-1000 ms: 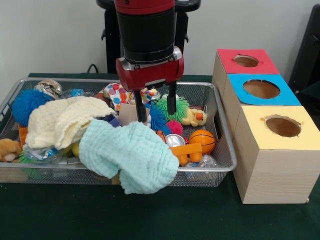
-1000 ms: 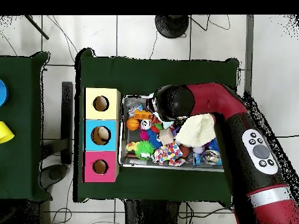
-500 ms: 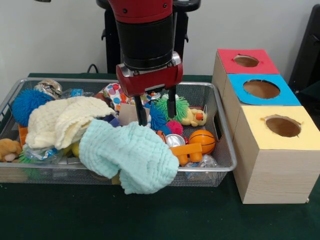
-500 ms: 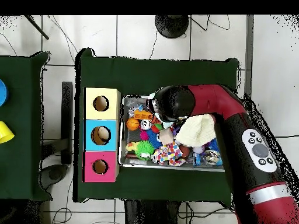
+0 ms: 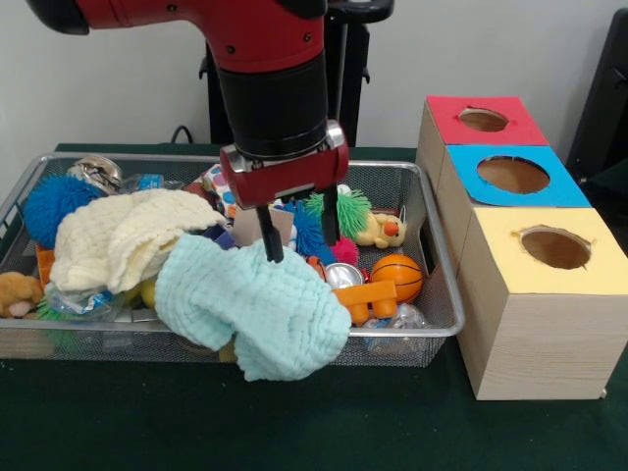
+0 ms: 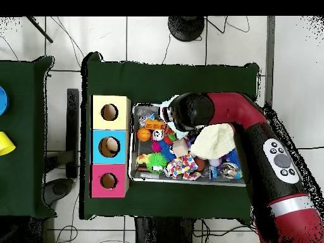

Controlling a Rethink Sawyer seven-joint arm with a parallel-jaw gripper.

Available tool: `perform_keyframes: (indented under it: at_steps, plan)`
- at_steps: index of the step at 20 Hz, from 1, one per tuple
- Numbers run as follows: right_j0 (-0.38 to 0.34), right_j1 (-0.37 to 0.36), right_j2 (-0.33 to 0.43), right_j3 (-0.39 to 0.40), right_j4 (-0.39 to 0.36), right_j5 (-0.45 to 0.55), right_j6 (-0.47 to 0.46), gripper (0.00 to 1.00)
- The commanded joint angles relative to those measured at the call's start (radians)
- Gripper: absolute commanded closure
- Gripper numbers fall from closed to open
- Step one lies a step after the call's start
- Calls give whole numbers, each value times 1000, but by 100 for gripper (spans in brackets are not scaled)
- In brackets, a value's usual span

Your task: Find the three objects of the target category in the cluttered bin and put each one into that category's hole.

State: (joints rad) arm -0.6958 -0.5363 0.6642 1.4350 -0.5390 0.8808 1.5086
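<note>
A: What has moved since a second ago?

B: The red and black arm has come down a little over the wire-mesh metal bin (image 5: 444, 324), and the tool (image 5: 297, 233) still hangs by the edge of the mint-green waffle-knit cloth (image 5: 257, 306) and the toys behind it. Its two thin black fingers (image 5: 270, 236) stand apart with nothing between them; one tip sits at the cloth's upper edge.

A: And what is in the bin?

B: Soft and hard things mixed. A cream knitted cloth (image 5: 128, 235) lies crumpled, touching the mint one. At the bin's far left corner is a blue spiky rubber ball (image 5: 54, 206); behind the tool are a green spiky ball (image 5: 345, 207) and a small pink one (image 5: 343, 250). A yellow plush duck (image 5: 381, 230) lies beside the green ball, its orange beak toward the boxes. A small smooth orange basketball (image 5: 396, 276) rests near the bin's right wall, just beside an orange plastic piece (image 5: 365, 296) whose long axis runs roughly left to right.

A: The holes?

B: Three wooden boxes stand in a row on the green cloth surface (image 5: 324, 422), just beside the bin: a red-topped box (image 5: 483, 120), a blue-topped box (image 5: 512, 175) and a yellow-topped box (image 5: 551, 247), each with a round hole. Overhead, the arm (image 6: 253, 130) curves over the bin.
</note>
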Motion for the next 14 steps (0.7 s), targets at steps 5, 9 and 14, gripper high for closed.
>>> perform_keyframes:
  at_steps: [5, 9, 14]
  plan:
    - [-7, 123, 42, -95, -63, 36, -301, 0]
    - [-11, 138, 40, -141, -67, 81, -343, 0]
    - [-11, 128, 33, -178, -73, 124, -366, 0]
